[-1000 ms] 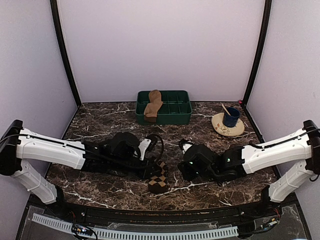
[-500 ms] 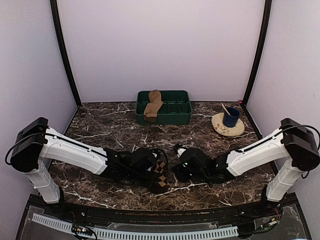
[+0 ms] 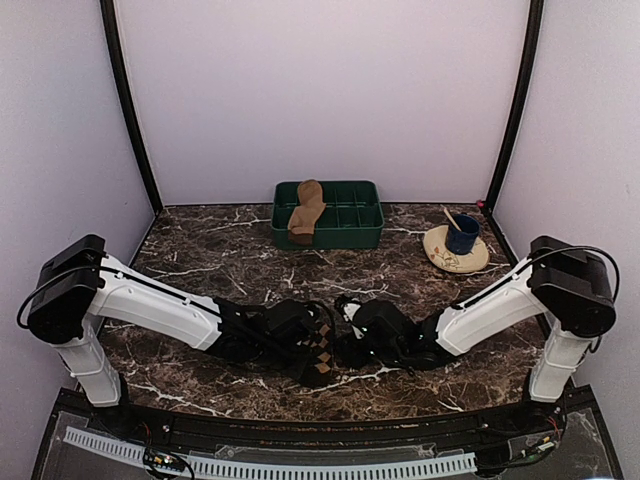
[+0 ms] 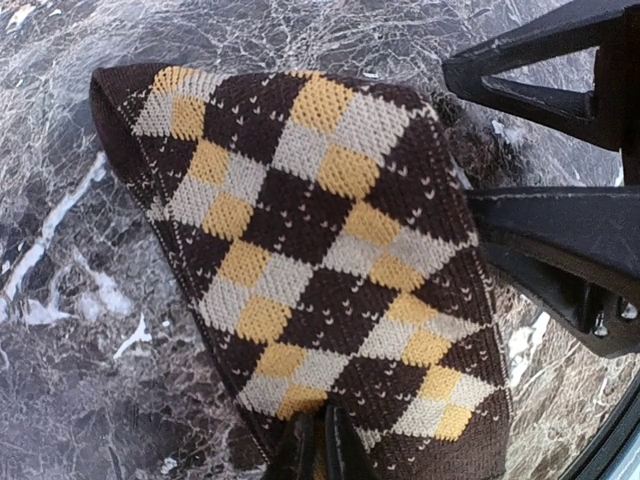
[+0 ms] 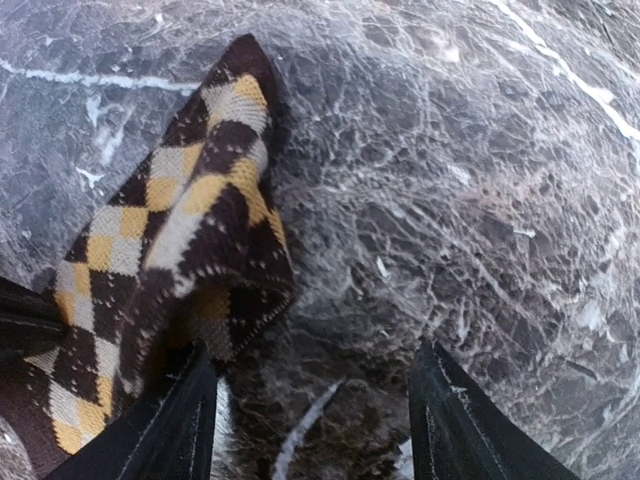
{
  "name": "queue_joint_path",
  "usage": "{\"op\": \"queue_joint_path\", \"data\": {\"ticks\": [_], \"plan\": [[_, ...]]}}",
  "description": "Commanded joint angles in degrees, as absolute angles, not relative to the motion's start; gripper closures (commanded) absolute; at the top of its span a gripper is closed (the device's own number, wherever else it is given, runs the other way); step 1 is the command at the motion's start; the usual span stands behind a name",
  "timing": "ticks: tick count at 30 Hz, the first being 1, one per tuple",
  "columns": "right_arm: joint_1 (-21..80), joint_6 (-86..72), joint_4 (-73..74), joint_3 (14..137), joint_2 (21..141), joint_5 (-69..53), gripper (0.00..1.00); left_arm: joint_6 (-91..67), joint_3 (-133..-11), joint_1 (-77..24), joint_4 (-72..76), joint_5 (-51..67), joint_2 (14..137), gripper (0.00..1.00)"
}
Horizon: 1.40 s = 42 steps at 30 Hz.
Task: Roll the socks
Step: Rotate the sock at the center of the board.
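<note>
Your left gripper [image 4: 312, 452] and right gripper [image 5: 316, 380] crowd the argyle sock [image 3: 319, 356] at the near middle, leaving only a narrow gap between them. Behind them you have open surface [image 3: 225, 262] up to the tray [image 3: 366, 226] at the back and the plate [image 3: 447, 260] with its cup [image 3: 463, 236] back right.

On the desk [image 3: 200, 260], the left gripper [image 3: 308, 345] and right gripper [image 3: 343, 343] meet at the argyle sock [image 3: 320, 358]. The tan sock [image 3: 306, 210] drapes over the tray [image 3: 360, 228].
</note>
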<state>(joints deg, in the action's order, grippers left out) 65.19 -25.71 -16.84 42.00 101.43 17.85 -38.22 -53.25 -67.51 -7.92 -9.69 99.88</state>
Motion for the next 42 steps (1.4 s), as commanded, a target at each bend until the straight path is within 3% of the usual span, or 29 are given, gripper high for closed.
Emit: {"op": "queue_joint_path", "data": {"ticks": [1,18,29,42], "plan": [[64.3,-25.3,-23.5,42.6,102.5,15.7,0.4,-38.7,-53.2,-67.8,-9.6,-9.5,100.7,0.92],[63.8,-23.8,-31.5,43.9,109.5,19.3,0.4,-38.7,-50.2,-67.6,-6.8,-7.3,99.5,0.94],[62.9,-24.8,-30.1,44.5,112.0,30.8,0.4,-38.8,-48.7,-67.6,-6.9,-7.0,98.6,0.96],[61.5,-23.9,-28.9,43.2,110.9,31.3,0.4,-38.1,-48.4,-67.3,-7.7,-7.4,98.3,0.96]]}}
